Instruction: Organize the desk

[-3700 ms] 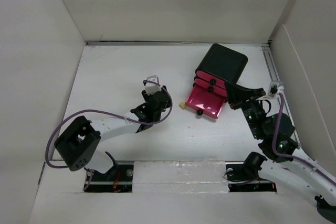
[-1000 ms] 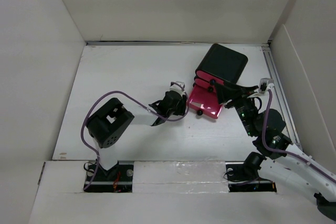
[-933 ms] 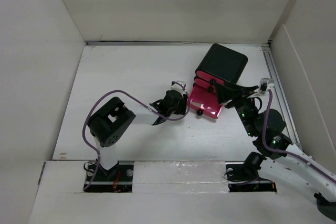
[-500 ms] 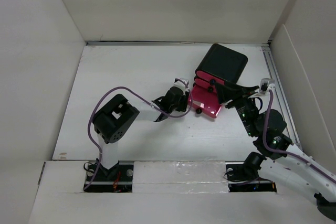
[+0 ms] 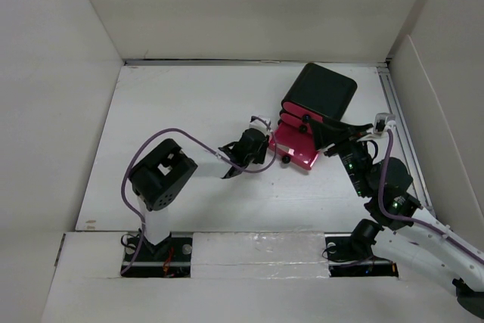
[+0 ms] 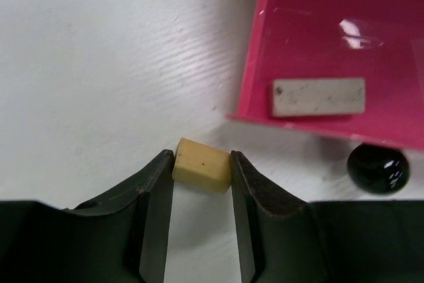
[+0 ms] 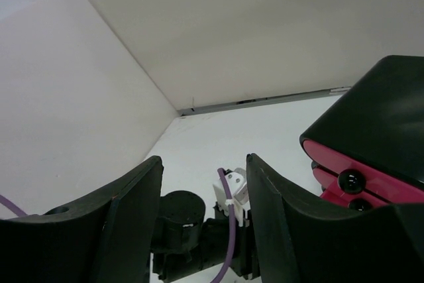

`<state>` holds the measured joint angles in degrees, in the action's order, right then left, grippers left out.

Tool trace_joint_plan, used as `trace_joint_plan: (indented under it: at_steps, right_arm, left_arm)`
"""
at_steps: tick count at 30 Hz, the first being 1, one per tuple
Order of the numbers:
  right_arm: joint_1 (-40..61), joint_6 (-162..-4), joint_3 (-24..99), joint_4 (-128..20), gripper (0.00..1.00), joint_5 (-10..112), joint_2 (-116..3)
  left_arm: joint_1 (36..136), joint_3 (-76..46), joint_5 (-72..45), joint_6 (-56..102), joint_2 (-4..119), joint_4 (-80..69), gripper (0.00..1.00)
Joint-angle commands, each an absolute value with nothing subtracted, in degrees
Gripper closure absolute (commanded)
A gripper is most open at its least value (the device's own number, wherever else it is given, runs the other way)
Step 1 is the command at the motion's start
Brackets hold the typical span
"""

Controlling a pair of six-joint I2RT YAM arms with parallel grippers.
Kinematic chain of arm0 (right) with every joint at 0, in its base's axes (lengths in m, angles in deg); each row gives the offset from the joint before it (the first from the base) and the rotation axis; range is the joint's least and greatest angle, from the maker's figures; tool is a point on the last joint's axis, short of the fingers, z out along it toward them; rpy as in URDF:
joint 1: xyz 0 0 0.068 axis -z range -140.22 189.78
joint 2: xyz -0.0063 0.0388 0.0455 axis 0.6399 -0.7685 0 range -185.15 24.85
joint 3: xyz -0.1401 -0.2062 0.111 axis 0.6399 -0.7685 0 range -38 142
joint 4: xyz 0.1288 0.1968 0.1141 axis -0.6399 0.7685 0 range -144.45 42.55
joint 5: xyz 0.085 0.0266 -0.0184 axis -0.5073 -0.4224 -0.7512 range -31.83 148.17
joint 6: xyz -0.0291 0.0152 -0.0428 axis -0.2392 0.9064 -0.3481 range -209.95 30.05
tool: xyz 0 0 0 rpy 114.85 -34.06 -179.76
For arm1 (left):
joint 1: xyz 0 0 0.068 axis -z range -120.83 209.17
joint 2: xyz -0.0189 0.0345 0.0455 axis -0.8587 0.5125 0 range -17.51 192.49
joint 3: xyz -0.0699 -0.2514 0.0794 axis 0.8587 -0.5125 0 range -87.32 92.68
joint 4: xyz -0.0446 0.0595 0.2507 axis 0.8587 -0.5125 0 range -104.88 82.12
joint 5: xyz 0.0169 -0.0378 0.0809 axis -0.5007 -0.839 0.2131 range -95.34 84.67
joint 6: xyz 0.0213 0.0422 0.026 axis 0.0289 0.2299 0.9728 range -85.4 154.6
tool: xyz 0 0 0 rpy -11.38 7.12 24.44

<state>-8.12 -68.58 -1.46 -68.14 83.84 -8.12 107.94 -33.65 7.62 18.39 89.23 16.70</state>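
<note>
White walls box in three sides of the desk (image 5: pixel 166 111), whose matte top fills the floor of the enclosure from the arm bases to the far wall. Towards the far right of it stands a small black cabinet (image 5: pixel 321 92), set at an angle, with pink drawers stacked in its front. From where I stand, the lowest drawer (image 5: pixel 296 153) is pulled out over the white surface.

The left gripper (image 6: pixel 202 175) reaches across to that drawer's near left corner. Its fingers (image 6: pixel 156 217) are closed on a small yellow block (image 6: pixel 202 160), one pad against each side. The block sits just outside the drawer's rim, low over the white top; I cannot tell whether it touches. Inside the drawer lies a pale grey slab (image 6: pixel 318 96), flat on the pink floor, and a round black knob (image 6: pixel 377 169) pokes from the drawer front just beside the fingers. A purple cable (image 5: pixel 162 138) loops back along the left arm.

The right gripper (image 7: pixel 202 220) hovers by the cabinet's right front corner. Its fingers are partly open with nothing between them, pointing across at the left arm's wrist.
</note>
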Motion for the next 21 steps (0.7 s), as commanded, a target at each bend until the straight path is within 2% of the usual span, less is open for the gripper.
trace_joint_plan:
  at_steps: [1,8,17,20,21]
  right_arm:
    - [-7.8,-68.9,-0.6,-70.1,0.41,83.4,-8.1]
    - [-7.8,-68.7,-0.5,-70.3,0.41,83.0,-8.5]
    - [-7.8,-68.7,-0.6,-70.0,0.41,82.8,-7.1]
    - [-7.8,-68.8,-0.6,-70.0,0.41,82.7,-7.1]
    - [-7.8,-68.8,-0.6,-69.9,0.41,83.0,-7.2]
  left_arm:
    - [107.8,-37.2,10.6,17.3,82.3,9.6,0.86]
    - [108.3,-36.6,4.9,15.9,74.0,10.6,0.88]
    - [108.8,-22.6,-5.0,14.5,81.6,13.2,0.87]
    - [110.2,-16.6,-7.8,15.4,85.6,11.4,0.58]
    - [110.8,-15.7,-7.4,15.7,86.3,10.3,0.44]
